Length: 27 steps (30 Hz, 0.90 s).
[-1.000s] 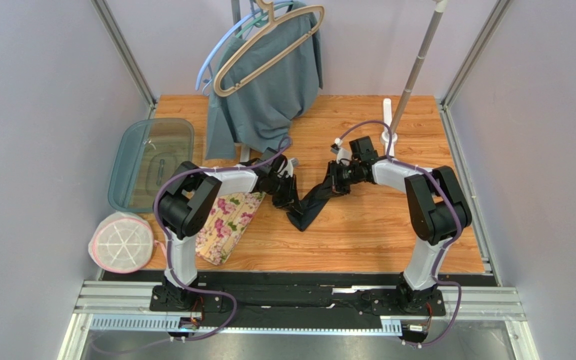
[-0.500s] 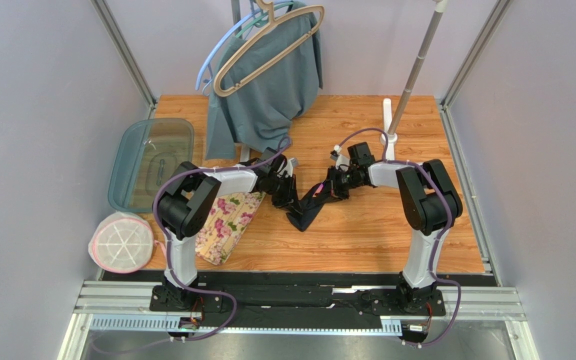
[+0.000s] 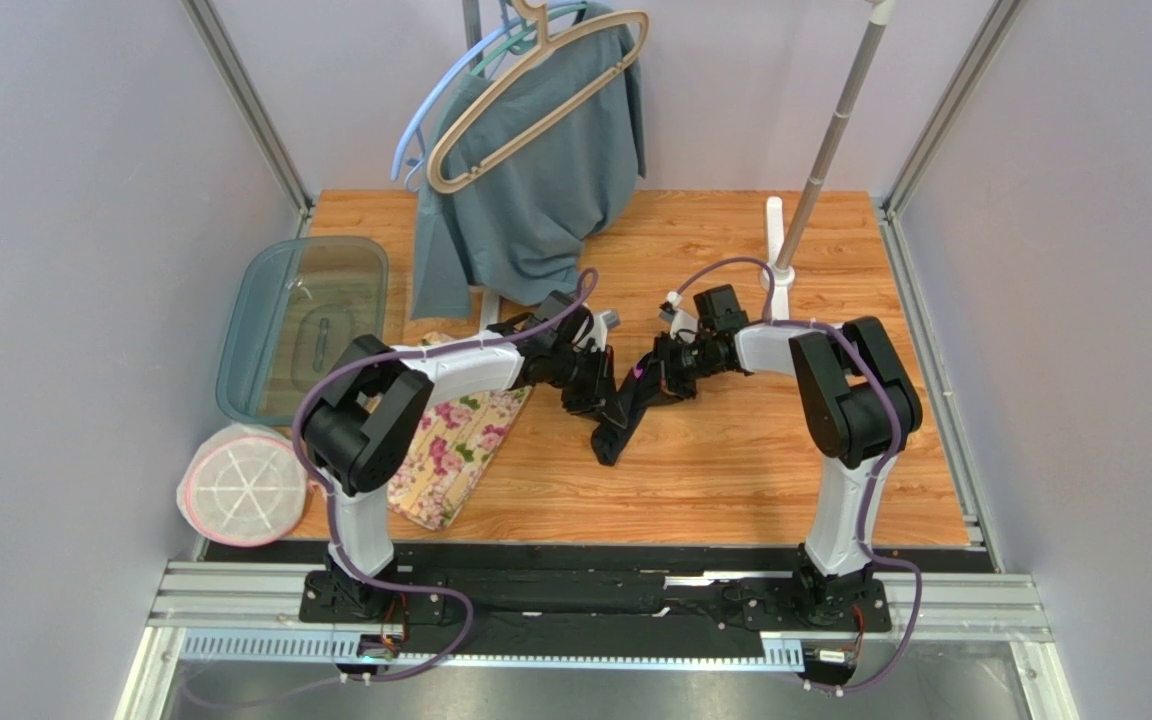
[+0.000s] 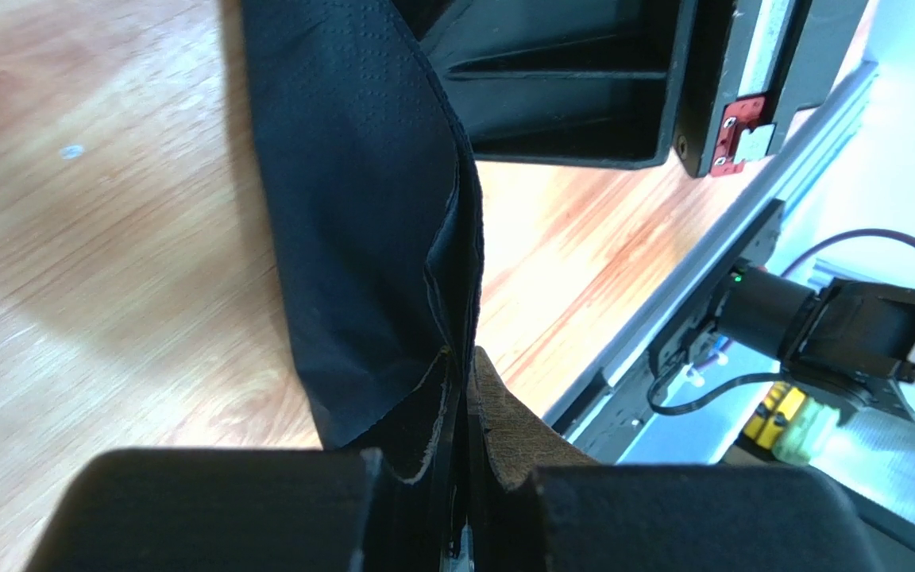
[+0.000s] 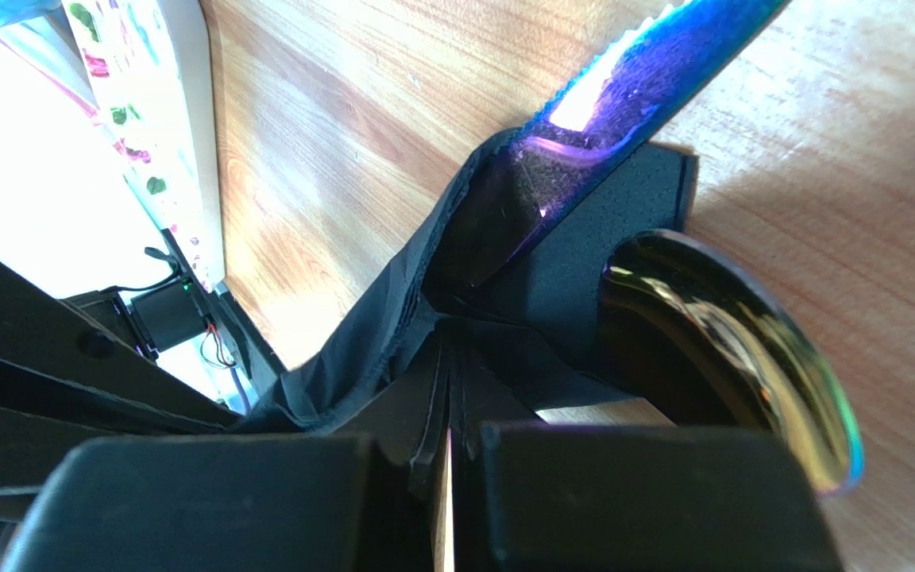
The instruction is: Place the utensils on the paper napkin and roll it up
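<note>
The black paper napkin [image 3: 615,420] is folded into a narrow strip on the table's middle, lifted at its far end. My left gripper [image 3: 588,378] is shut on one edge of it and my right gripper [image 3: 654,375] on the other, nearly facing each other. In the left wrist view the napkin [image 4: 355,215] hangs from the shut left gripper [image 4: 465,393]. In the right wrist view the right gripper [image 5: 450,399] pinches the napkin [image 5: 415,298]. An iridescent knife blade [image 5: 647,66] and spoon bowl [image 5: 737,346] stick out of the fold.
A floral mat [image 3: 455,443] lies left of the napkin, under the left arm. A teal container [image 3: 304,323] and a white round pink-rimmed item [image 3: 244,483] sit at the left edge. A grey-teal garment [image 3: 537,165] hangs at the back; a white pole [image 3: 823,165] stands back right.
My left gripper has moved right toward the right gripper, carrying its napkin edge over. The napkin has gone from a wide V to a narrow folded strip.
</note>
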Motion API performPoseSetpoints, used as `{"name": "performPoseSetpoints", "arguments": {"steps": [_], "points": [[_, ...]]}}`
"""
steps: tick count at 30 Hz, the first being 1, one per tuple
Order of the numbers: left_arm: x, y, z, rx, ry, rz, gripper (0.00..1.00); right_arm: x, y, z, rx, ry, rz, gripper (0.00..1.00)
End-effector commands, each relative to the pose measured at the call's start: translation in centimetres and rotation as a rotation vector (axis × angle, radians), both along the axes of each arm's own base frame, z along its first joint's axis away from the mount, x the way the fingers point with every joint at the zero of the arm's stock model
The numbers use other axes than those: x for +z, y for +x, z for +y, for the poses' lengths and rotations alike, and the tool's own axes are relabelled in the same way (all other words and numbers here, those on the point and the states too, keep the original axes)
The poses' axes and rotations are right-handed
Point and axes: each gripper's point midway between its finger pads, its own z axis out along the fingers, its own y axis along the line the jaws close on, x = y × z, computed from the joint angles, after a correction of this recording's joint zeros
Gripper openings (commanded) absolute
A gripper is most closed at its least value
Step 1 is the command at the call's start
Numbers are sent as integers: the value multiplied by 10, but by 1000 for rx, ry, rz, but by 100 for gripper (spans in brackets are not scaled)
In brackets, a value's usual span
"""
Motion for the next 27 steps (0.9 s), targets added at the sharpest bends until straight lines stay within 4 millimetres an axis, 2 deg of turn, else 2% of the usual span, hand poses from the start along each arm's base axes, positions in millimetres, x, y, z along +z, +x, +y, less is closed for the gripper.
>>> {"name": "performPoseSetpoints", "arguments": {"steps": [1, 6, 13, 16, 18, 20, 25, 27], "points": [[1, -1, -19, -11, -68, 26, 9, -48, -6, -19, -25, -183, 24, 0], [-11, -10, -29, -45, -86, 29, 9, -49, -6, -20, -27, -184, 31, 0], [-51, -22, -13, -64, -13, 56, 10, -46, -6, -19, -22, -179, 28, 0], [-59, -22, -6, -48, -26, 80, 14, -40, -6, -17, -2, -166, 14, 0], [-63, -21, -2, -45, -23, 90, 19, -31, -3, -17, 30, -161, -3, 0], [-64, -17, 1, -30, -36, 101, 22, -13, 8, -17, 42, -147, -47, 0], [-64, -16, 0, -26, -61, 112, 26, 38, 25, -29, 68, -130, -136, 6], [-63, -16, 0, -23, -74, 112, 27, 49, 30, -33, 73, -133, -162, 7]]}}
